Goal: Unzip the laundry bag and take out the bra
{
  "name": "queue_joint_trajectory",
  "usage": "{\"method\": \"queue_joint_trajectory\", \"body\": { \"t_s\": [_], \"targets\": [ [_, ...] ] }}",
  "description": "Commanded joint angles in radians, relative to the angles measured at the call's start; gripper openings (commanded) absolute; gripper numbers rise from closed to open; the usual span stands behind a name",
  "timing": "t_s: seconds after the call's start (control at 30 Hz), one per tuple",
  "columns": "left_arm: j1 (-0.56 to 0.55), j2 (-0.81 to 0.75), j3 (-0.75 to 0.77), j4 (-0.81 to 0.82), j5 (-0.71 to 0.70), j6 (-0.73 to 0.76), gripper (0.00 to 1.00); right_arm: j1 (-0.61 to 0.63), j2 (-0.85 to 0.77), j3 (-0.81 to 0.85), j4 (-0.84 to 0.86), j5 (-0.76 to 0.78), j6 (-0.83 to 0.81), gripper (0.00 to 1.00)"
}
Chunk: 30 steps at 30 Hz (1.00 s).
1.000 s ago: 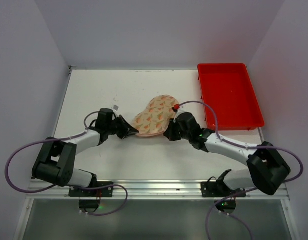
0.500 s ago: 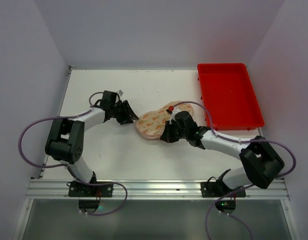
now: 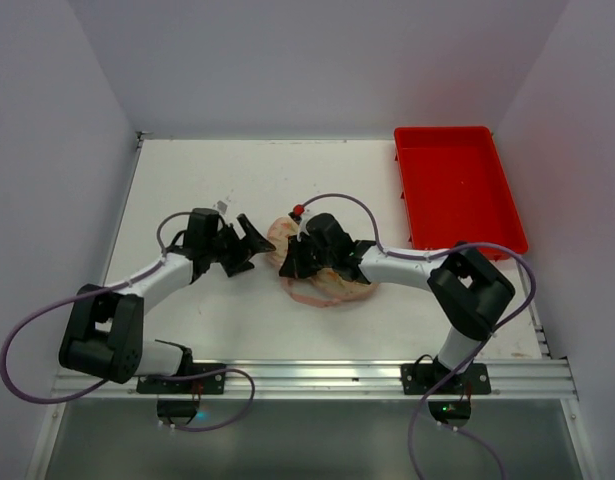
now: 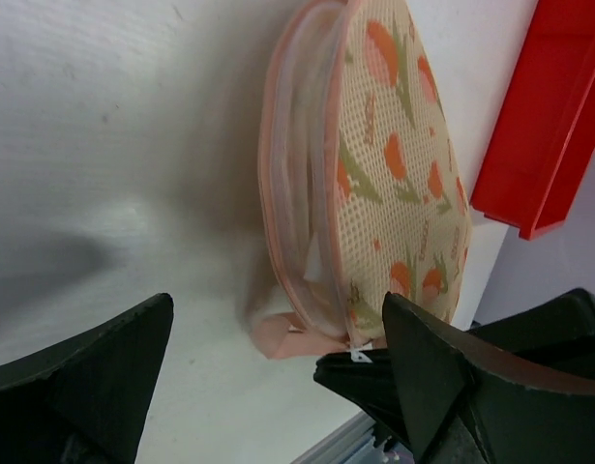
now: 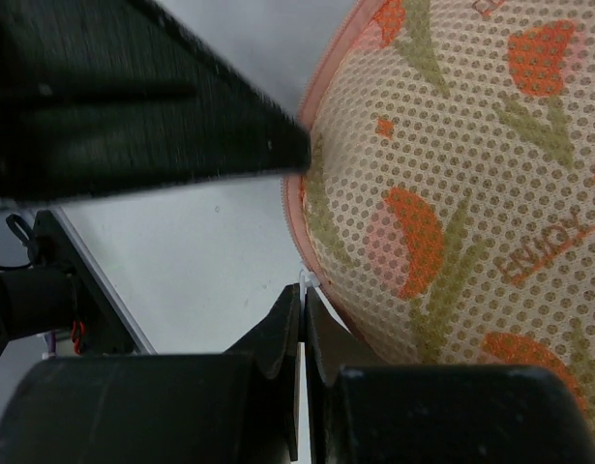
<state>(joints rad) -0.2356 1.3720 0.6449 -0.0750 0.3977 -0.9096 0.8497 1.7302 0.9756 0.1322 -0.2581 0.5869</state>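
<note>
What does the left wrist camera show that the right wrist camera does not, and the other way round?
Only the left wrist view: the red tray, the side edge of the bag with its pink zipper band, and the left gripper open. Only the right wrist view: the mesh holes and printed letters from close up, and the right gripper shut on a small white tab at the bag's edge. Both: the bag's orange and green flower print, and the white table.

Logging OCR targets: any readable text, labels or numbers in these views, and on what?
"ENJOY": orange print on the laundry bag, right wrist view; a second print at the top edge is cut off.
Similar prints in the left wrist view: too small to read.
Red tray: no text.
</note>
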Motion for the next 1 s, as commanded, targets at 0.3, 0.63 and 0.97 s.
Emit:
{"method": "queue_joint_trajectory", "body": {
  "t_s": [0.3,0.63,0.97],
  "targets": [
    [-0.171,0.061,-0.022,0.262,-0.086,-0.202,0.61,0.0,-0.006,0.008,0.043,-0.003,-0.006,0.0],
    [-0.072,0.064,0.004,0.176,-0.116,-0.169,0.0,-0.034,-0.216,-0.175,-0.068,0.118,-0.016,0.0],
    [0.13,0.12,0.093,-0.009,-0.06,0.058,0.0,-0.293,-0.544,-0.403,-0.282,0.112,-0.002,0.0]
  ]
}}
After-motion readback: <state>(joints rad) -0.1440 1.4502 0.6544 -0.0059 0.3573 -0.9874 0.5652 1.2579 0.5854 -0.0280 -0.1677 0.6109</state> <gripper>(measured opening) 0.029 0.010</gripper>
